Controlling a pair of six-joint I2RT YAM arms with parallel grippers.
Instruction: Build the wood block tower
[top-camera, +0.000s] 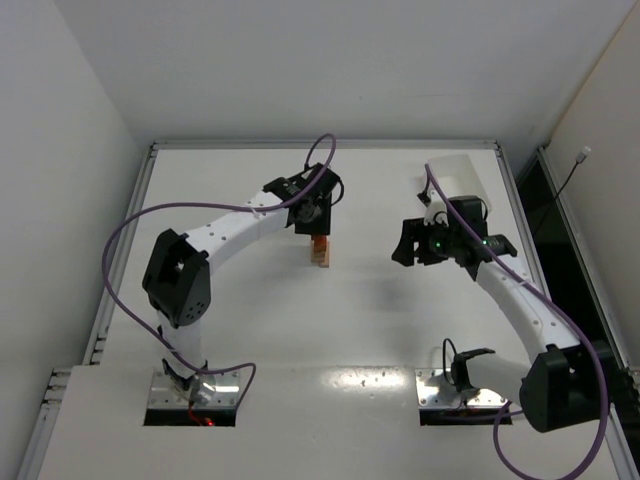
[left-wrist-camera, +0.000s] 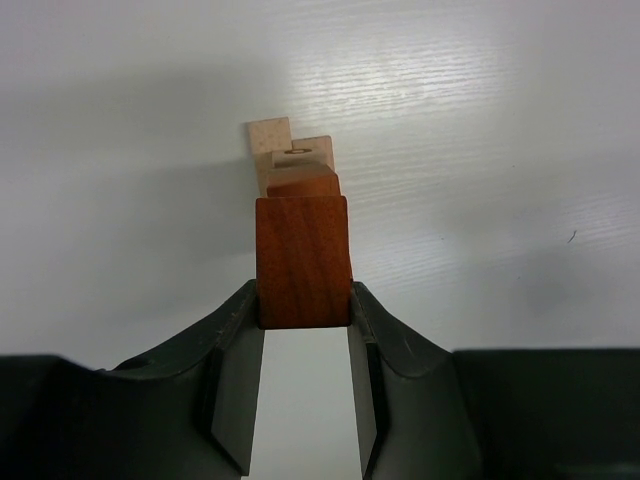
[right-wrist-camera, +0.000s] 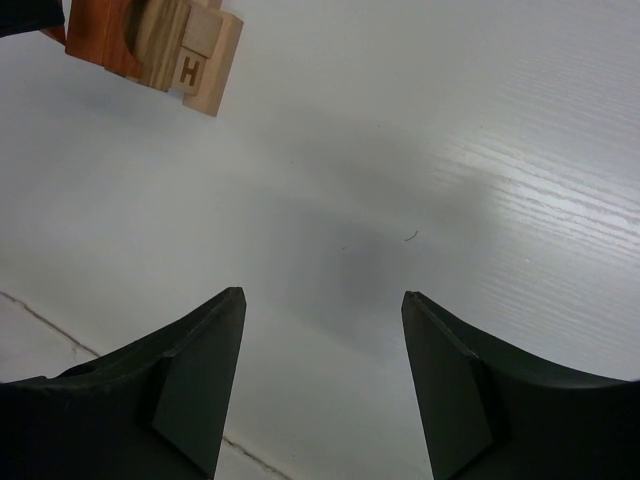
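White plastic bin (top-camera: 462, 178) at the far right of the tabletop (top-camera: 360, 330), partly behind the right arm's wrist; its contents cannot be made out. The tabletop is white and faintly wood-grained. The two arm bases sit in cut-outs at its near edge, and a metal rail (top-camera: 230, 146) runs along its far edge. Plain white walls enclose it beyond. Right fingers (right-wrist-camera: 322, 300) are apart over bare surface, with nothing between them. The wood block tower (top-camera: 320, 252) stands near the tabletop's centre, between the two arms and well apart from the bin. Left fingers (left-wrist-camera: 304, 300) are clamped on its topmost piece, a reddish-brown block (left-wrist-camera: 303, 255) with vertical grain. Below it lie a second reddish piece and pale tan blocks, slightly offset from one another. Seen from the right wrist, one pale block (right-wrist-camera: 190, 70) bears a letter H.
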